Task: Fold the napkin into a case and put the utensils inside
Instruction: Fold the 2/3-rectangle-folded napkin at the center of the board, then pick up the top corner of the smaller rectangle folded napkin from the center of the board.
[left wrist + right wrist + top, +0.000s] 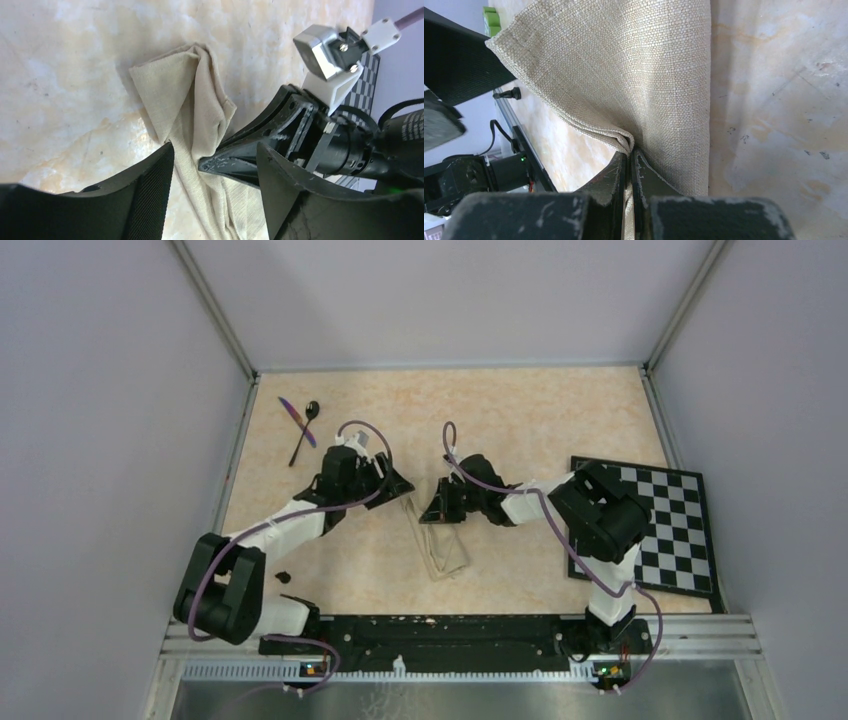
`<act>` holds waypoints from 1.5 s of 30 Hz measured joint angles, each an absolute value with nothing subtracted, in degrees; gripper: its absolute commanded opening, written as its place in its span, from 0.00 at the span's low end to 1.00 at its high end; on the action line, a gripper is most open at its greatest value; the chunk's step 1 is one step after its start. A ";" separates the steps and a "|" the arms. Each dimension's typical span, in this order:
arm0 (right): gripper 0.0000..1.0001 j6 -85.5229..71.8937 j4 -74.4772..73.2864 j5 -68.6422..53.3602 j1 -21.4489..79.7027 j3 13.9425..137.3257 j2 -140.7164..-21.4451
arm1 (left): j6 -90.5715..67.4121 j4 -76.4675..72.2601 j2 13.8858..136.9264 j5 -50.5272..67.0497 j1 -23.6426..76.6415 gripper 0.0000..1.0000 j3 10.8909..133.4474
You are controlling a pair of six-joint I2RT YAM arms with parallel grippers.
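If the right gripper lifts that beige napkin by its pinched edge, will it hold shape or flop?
Probably floppy: the napkin creases into soft folds where the right gripper pinches it. Its coarse weave likely resists slipping.

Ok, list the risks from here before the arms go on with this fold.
1. The right gripper is shut on only a small bunched edge of the napkin; a pull may slip it free or undo the fold.
2. The left gripper is open close by the right gripper; closing there could clip it instead of cloth.
3. The spoon and knife lie crossed near the far left corner; lifting one may drag the other.
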State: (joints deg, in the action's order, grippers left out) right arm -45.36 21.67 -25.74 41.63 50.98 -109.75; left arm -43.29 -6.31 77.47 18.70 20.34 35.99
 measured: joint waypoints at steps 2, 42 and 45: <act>0.00 -45.52 21.71 -25.56 41.63 50.98 -109.75 | -42.94 -5.39 77.60 18.11 20.36 0.75 37.23; 0.60 -23.09 17.10 -15.86 44.80 53.39 -99.15 | -36.73 6.04 95.15 24.86 18.85 0.00 53.12; 0.50 -22.48 17.12 -15.68 44.84 53.39 -99.15 | -37.39 5.45 95.15 26.59 18.55 0.00 52.71</act>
State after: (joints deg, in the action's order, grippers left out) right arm -22.48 17.12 -15.68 44.84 53.39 -99.15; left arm -37.39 5.45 95.15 26.59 18.55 52.71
